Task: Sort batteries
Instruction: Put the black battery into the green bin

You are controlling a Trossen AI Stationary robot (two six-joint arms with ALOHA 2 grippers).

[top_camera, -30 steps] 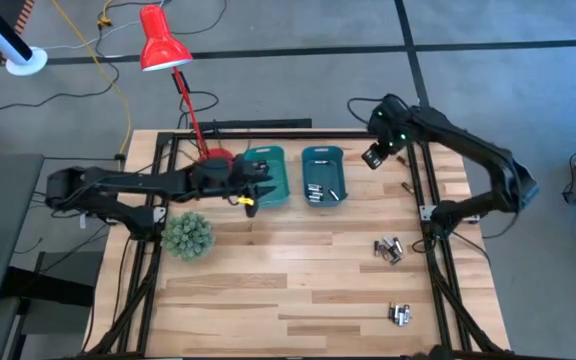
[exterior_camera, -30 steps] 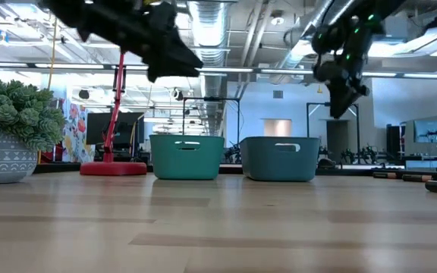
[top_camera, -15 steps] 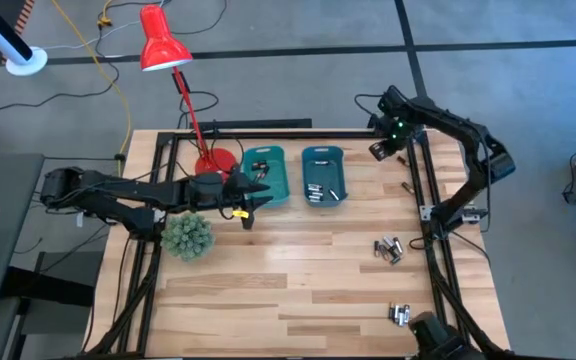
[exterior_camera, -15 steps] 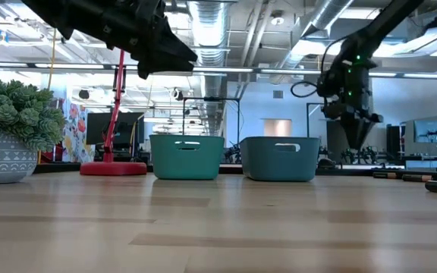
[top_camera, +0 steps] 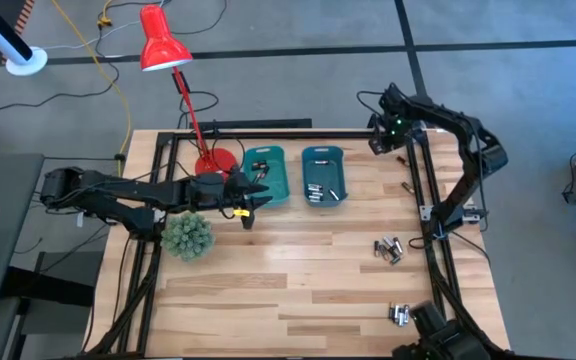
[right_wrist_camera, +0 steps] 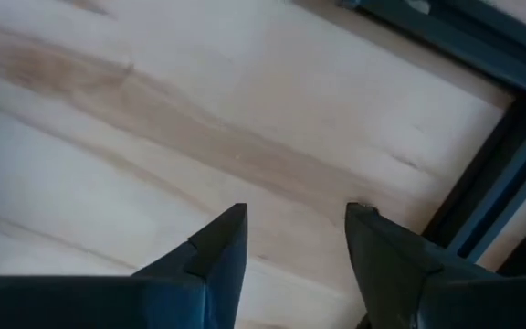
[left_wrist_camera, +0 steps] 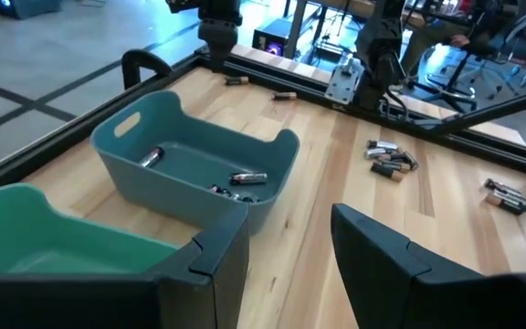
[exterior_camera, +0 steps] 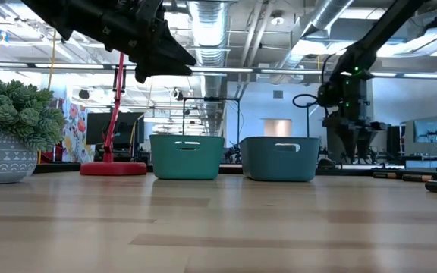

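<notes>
Two teal bins (top_camera: pixel 264 176) sit side by side near the surface's (top_camera: pixel 298 270) far edge in the high view, batteries (top_camera: pixel 388 248) lying loose along its right edge, the left end effector (top_camera: pixel 258 195) just beside the left bin and the right end effector (top_camera: pixel 377 145) over the far right corner. In the left wrist view its fingers (left_wrist_camera: pixel 210 256) stand apart, empty, facing a bin (left_wrist_camera: pixel 194 174) holding several batteries (left_wrist_camera: pixel 247 177). The right wrist view shows spread, empty fingers (right_wrist_camera: pixel 215 256) above bare wood.

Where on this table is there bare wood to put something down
The wide stretch between the plant and the loose batteries is bare, as is the near left corner. It is crowded around the two bins, where the left gripper hovers.
</notes>
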